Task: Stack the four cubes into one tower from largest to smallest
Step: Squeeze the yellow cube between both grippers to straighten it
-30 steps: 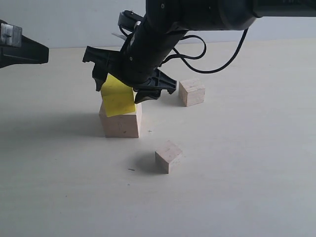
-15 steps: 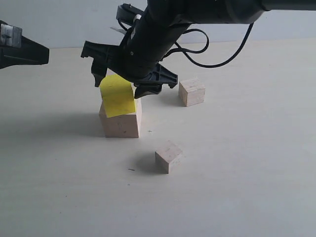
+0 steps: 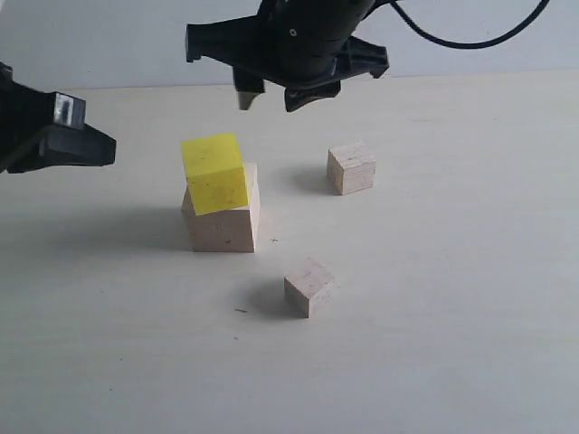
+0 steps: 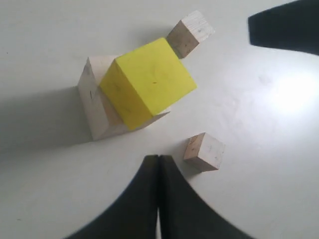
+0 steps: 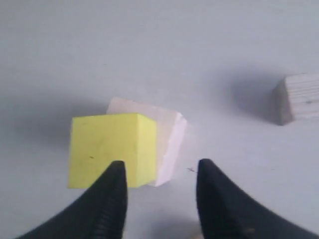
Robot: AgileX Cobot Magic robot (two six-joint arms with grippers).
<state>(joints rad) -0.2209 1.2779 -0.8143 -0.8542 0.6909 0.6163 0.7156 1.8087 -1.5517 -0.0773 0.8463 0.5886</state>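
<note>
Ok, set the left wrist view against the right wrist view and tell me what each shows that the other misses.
Only the left wrist view: both small wooden cubes together, and the left hand, its fingers pressed shut. Only the right wrist view: both fingers of the right hand, apart with nothing between them. Both: the yellow cube sitting twisted on the large wooden cube, and one of the small wooden cubes.

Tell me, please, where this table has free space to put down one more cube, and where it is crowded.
The table is bare to the right of the far small cube and the near small cube, and along the front edge. It is crowded between the large cube carrying the yellow cube and those small cubes, below the right gripper.
</note>
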